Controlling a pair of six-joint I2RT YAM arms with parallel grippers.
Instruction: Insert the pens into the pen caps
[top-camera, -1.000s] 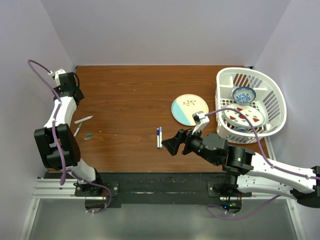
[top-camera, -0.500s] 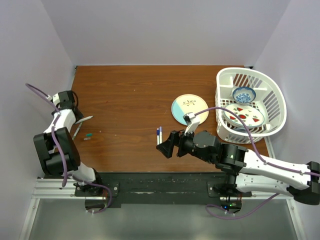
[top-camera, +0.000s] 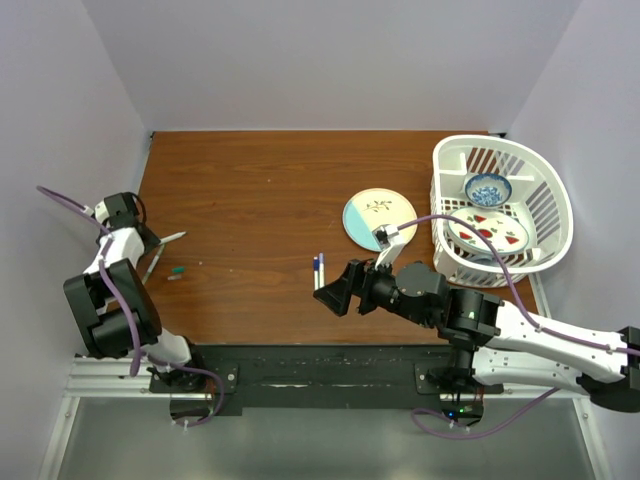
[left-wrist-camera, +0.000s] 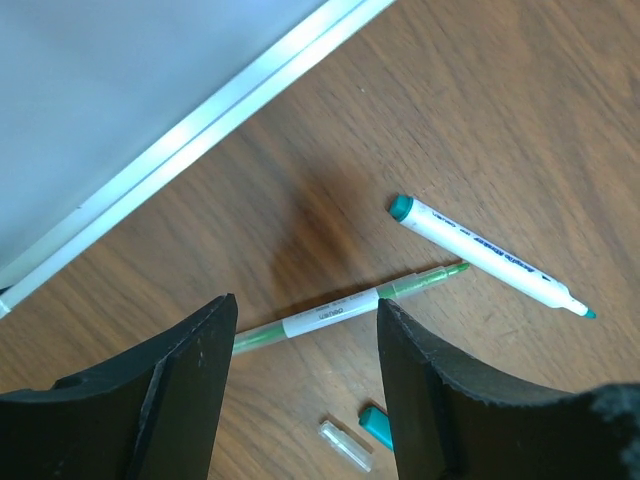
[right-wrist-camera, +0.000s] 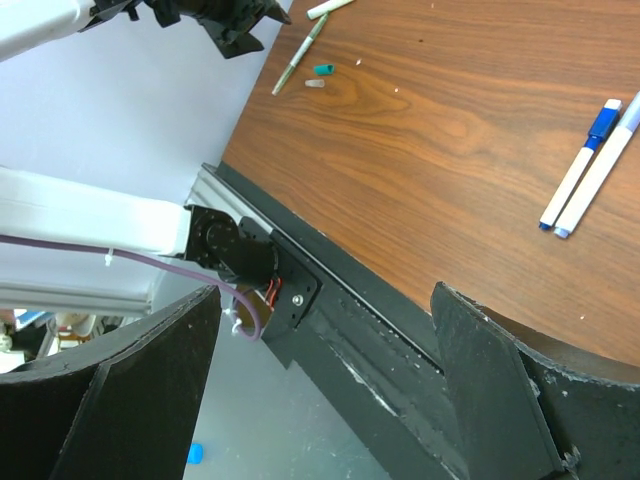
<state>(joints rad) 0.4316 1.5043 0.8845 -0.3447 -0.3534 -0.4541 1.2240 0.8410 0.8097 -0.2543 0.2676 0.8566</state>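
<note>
**A:** Tool state?

**B:** Both released, nothing held. My left gripper (left-wrist-camera: 305, 335) hangs over the slim green pen (left-wrist-camera: 350, 305) at the table's 9 o'clock. The white pen (left-wrist-camera: 490, 255) lies at its 2 o'clock. My right gripper (right-wrist-camera: 325, 300) gapes wide, just at 5 o'clock of the two blue pens (top-camera: 318, 272).

**A:** Clutter?

**B:** A plate (top-camera: 378, 218) sits at 2 o'clock of the blue pens. A white basket (top-camera: 440, 160) at the table's 3 o'clock holds a blue bowl (top-camera: 488, 188) and patterned plates (top-camera: 487, 232).

**A:** Print?

**B:** There's dark lettering along the white pen and a label on the slim one. I can't read either.

**A:** Hidden?

**B:** The green cap (left-wrist-camera: 375, 425) is partly behind a finger (left-wrist-camera: 440, 400), with a clear bit (left-wrist-camera: 345, 445) beside it. In my right wrist view one blue pen runs off the frame.
</note>
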